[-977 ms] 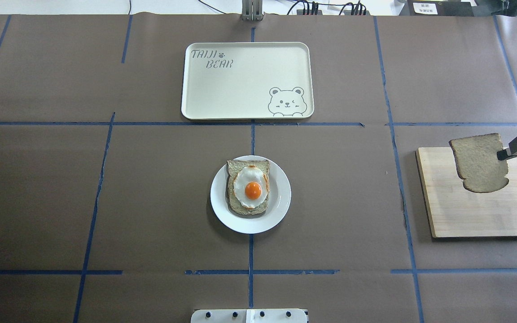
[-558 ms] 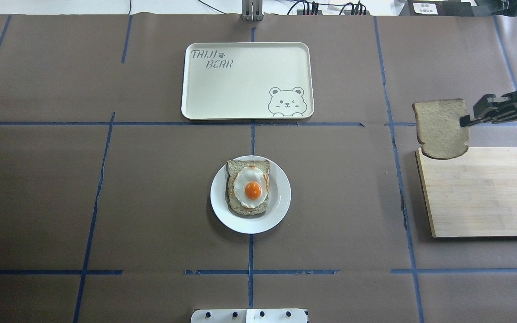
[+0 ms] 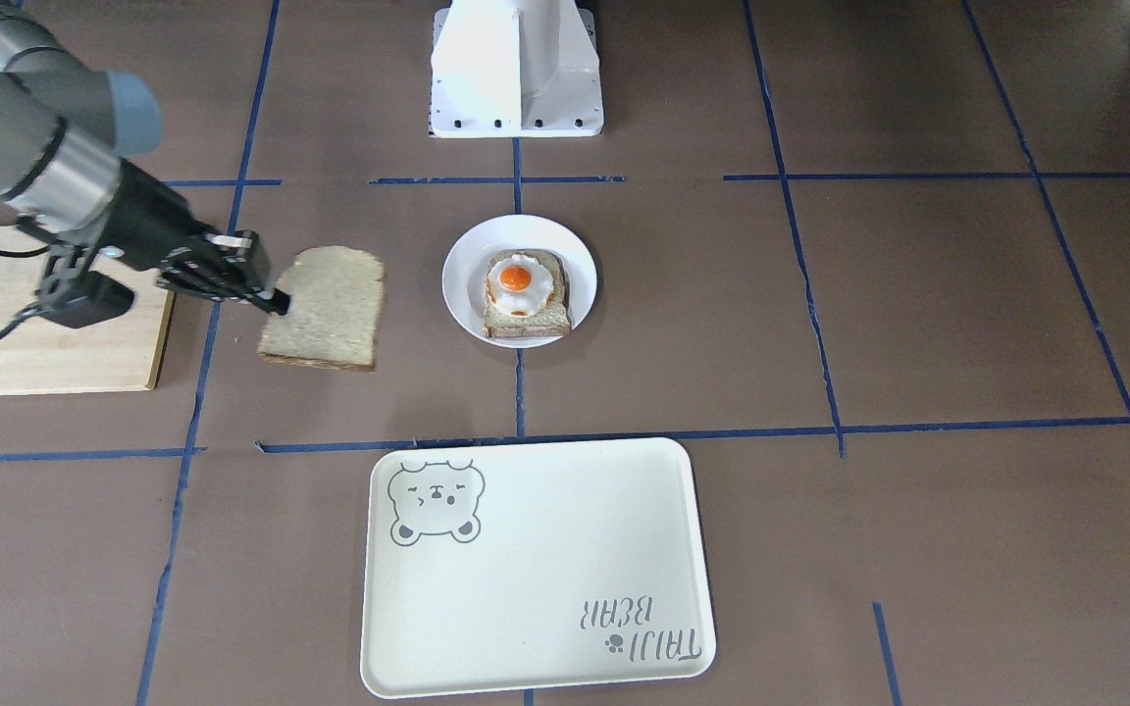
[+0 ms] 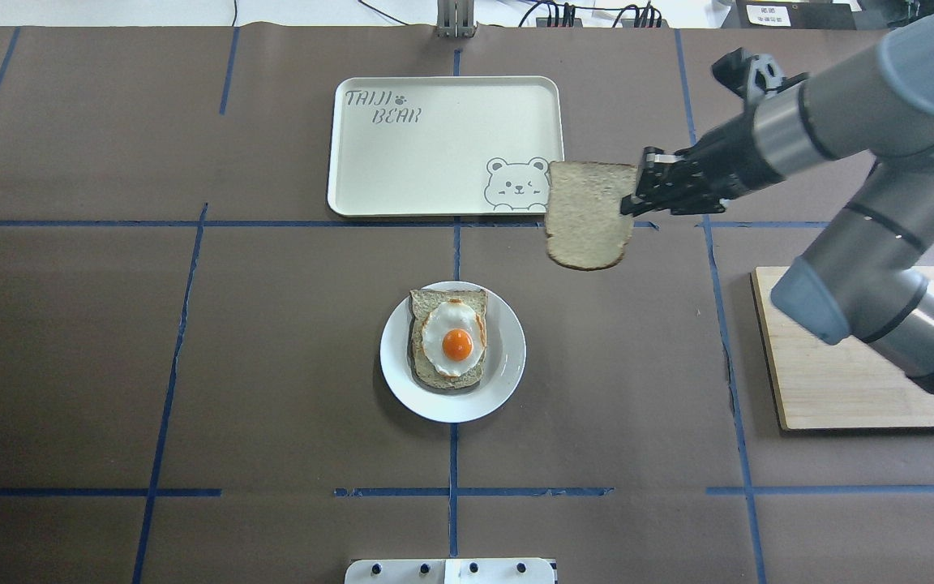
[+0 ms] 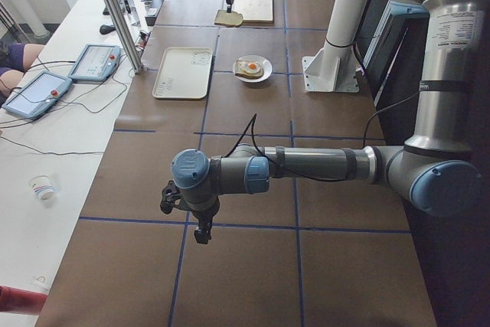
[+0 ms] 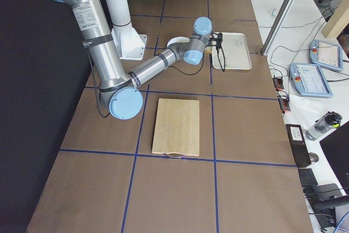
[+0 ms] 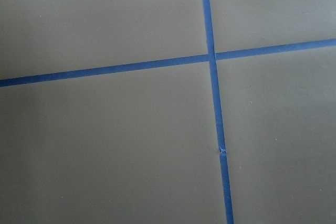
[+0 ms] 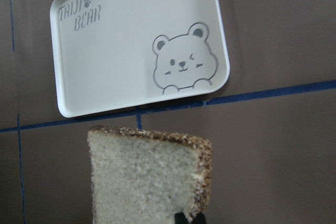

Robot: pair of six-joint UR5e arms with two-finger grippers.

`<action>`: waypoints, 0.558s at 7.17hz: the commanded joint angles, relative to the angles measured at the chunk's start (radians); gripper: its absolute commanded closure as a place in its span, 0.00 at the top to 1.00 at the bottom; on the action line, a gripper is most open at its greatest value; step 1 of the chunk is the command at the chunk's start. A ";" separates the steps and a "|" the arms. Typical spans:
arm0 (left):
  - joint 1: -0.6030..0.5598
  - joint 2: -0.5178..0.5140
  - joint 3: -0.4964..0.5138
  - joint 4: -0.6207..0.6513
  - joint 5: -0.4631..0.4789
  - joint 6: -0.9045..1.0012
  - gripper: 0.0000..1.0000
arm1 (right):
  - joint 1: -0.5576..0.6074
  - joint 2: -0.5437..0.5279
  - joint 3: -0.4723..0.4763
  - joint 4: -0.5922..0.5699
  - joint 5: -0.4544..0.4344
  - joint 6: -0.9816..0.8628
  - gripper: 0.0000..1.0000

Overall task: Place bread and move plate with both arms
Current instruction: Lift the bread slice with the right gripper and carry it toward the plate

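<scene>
My right gripper (image 4: 631, 204) is shut on the edge of the plain bread slice (image 4: 589, 215) and holds it in the air, just right of the tray's near right corner. In the front-facing view the bread (image 3: 325, 306) hangs beside the gripper (image 3: 276, 299), to the left of the white plate (image 3: 462, 279). The plate (image 4: 507, 365) sits at the table's middle and carries an egg-topped slice (image 4: 451, 341). The right wrist view shows the bread (image 8: 147, 179) below the tray. My left gripper (image 5: 200, 231) shows only in the exterior left view, far from the plate; I cannot tell whether it is open or shut.
A cream bear tray (image 4: 434, 146) lies beyond the plate. A wooden cutting board (image 4: 864, 389) lies at the table's right end under the right arm. The left wrist view shows only brown table cover with blue tape lines (image 7: 212, 59).
My right arm has carried the bread off the cutting board, up and leftward, to a spot beside the tray's corner. The plate and tray have not moved.
</scene>
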 commanded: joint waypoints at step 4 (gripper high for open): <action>0.000 0.001 0.003 0.000 -0.048 -0.001 1.00 | -0.400 0.065 -0.017 -0.006 -0.473 0.093 0.00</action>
